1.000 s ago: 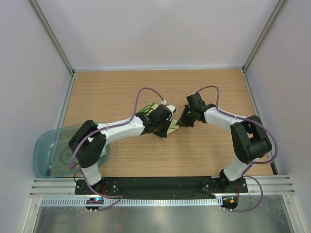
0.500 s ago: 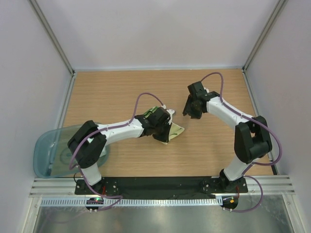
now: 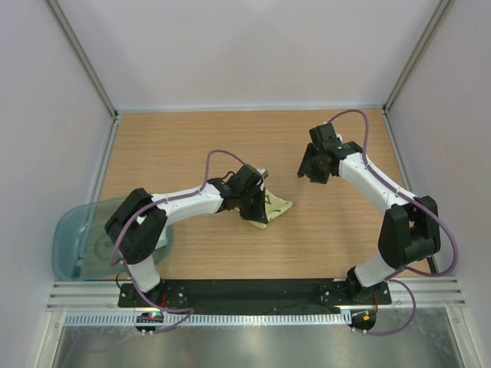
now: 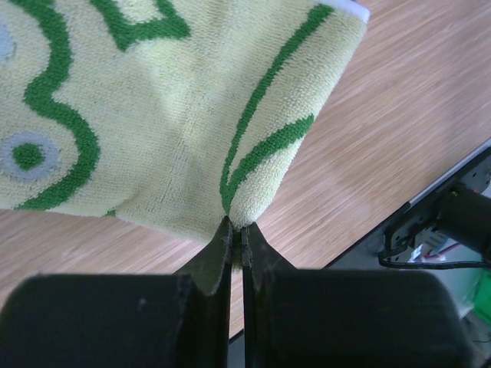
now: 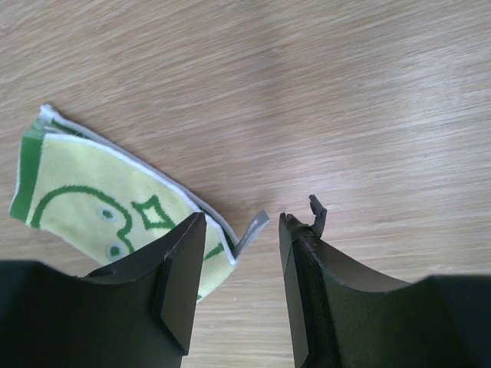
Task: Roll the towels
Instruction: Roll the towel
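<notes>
Backed off since a second ago: the right gripper (image 3: 310, 172) now hangs farther right and away from the cloth, its fingers spread over bare wood where they were closed before. The left gripper (image 4: 238, 230) has its fingers pressed together, pinching a folded edge of the green-and-cream towel (image 3: 278, 205). That towel lies mid-table (image 3: 345, 238), fanning out beyond the left tips, apart from the right ones. A teal bin (image 3: 73, 241) sits at the left edge; I cannot read its contents.
</notes>
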